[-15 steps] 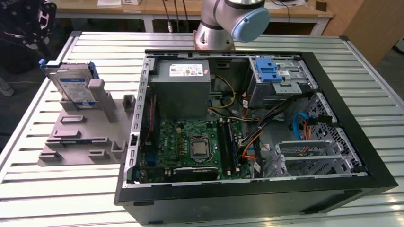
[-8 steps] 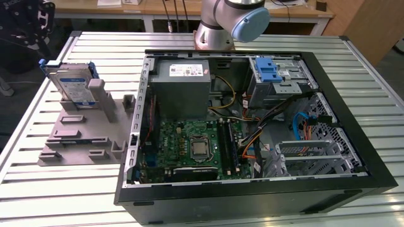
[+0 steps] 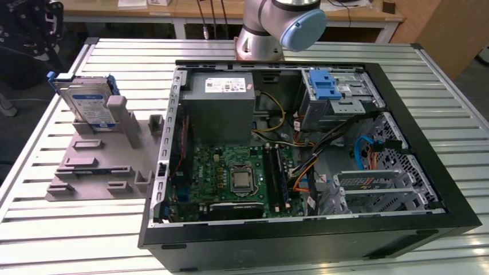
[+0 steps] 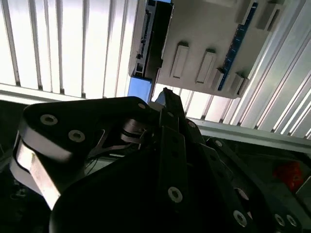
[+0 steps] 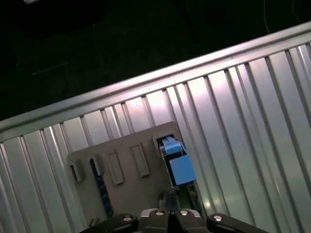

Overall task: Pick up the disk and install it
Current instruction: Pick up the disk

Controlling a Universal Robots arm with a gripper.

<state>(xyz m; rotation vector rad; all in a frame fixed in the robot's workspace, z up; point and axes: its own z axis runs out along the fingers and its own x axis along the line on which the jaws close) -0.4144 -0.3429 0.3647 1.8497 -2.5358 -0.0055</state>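
The disk (image 3: pixel 86 105) stands upright in a slot of the grey holder plate (image 3: pixel 95 166), at the exterior view's left beside the computer case. It is silver with a blue-and-white label and a blue carrier frame. In the first wrist view I look down on its blue top edge (image 5: pixel 176 162), which sticks out of the holder plate (image 5: pixel 124 165). In the second wrist view the disk (image 4: pixel 147 41) shows edge-on. My black gripper (image 4: pixel 167 99) hangs well above the disk and the holder, touching neither, and its body (image 5: pixel 170 216) also appears in the first wrist view.
An open computer case (image 3: pixel 428 172) lies on the slatted metal table (image 3: pixel 68 235). Inside are a grey power supply box (image 3: pixel 221 109), a motherboard (image 3: pixel 229 177) and a drive bay with a blue latch (image 3: pixel 328 86). The arm's base (image 3: pixel 264 34) stands behind the case.
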